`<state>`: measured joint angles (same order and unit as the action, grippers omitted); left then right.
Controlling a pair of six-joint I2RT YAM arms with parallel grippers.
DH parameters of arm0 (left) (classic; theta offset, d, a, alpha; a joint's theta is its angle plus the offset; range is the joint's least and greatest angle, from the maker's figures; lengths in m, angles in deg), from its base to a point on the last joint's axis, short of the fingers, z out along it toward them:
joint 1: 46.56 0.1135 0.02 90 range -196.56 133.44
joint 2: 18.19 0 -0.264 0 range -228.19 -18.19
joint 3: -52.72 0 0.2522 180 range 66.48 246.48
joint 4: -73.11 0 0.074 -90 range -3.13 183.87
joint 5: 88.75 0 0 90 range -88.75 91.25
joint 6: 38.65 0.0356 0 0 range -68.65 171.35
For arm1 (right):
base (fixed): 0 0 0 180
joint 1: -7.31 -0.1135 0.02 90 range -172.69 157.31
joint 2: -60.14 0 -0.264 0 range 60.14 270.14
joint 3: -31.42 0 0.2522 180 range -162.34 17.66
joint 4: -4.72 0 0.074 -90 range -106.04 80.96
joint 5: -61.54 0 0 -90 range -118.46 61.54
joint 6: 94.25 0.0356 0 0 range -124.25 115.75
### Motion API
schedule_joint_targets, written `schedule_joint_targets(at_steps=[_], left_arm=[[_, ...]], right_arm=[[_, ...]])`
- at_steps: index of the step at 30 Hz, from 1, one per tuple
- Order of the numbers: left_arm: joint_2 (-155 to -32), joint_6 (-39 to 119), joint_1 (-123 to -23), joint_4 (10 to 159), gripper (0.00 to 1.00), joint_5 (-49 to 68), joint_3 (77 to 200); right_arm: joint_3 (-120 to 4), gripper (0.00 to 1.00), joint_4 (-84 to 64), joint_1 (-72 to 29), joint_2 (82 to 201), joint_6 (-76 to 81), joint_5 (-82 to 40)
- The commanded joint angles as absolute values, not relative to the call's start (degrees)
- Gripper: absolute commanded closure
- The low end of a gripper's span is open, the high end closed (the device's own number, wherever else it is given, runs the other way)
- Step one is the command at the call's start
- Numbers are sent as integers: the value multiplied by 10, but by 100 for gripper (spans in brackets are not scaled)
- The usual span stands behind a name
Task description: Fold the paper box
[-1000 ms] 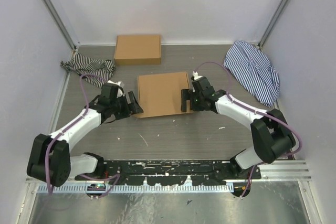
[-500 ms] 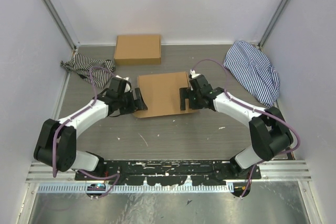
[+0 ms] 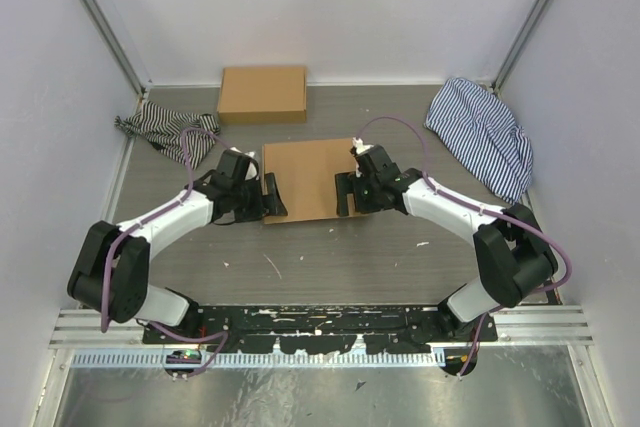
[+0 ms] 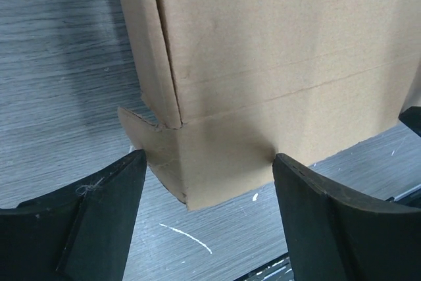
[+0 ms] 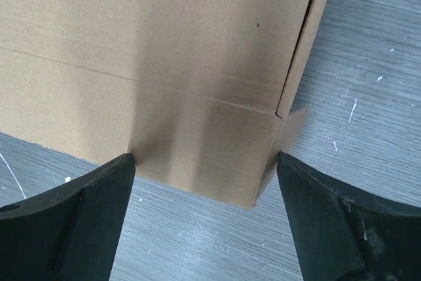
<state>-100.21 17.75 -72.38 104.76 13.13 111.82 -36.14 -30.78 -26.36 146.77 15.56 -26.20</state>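
Cardboard paper box (image 3: 308, 177) lies between the left tool (image 3: 272, 195) and right tool (image 3: 343, 192), both spread wide.

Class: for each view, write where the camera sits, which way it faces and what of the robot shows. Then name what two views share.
Top external: above and behind the bases, looking down on the table; both arms show, left gripper and right gripper at opposite ends of the paper box.
Left wrist: on that wrist, facing a box corner between its open fingers.
Right wrist: same, at another corner, fingers open.
Shared: both wrist views show the paper box.
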Motion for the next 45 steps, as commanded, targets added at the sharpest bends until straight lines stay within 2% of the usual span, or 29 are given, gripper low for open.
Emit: schedule_joint_targets(at_steps=[1, 8, 26, 45], left_arm=[[-982, 167, -730, 1052, 16, 154, 1132], [-973, 158, -732, 1060, 17, 165, 1126], [-959, 138, -735, 1081, 21, 202, 1127], [-942, 138, -735, 1123, 23, 213, 1148]], right_arm=[[-381, 7, -307, -268, 1458, 153, -248], [-375, 9, -314, -270, 1450, 160, -242], [-402, 24, -371, -271, 1428, 171, -229], [-407, 28, -378, -271, 1413, 183, -232]])
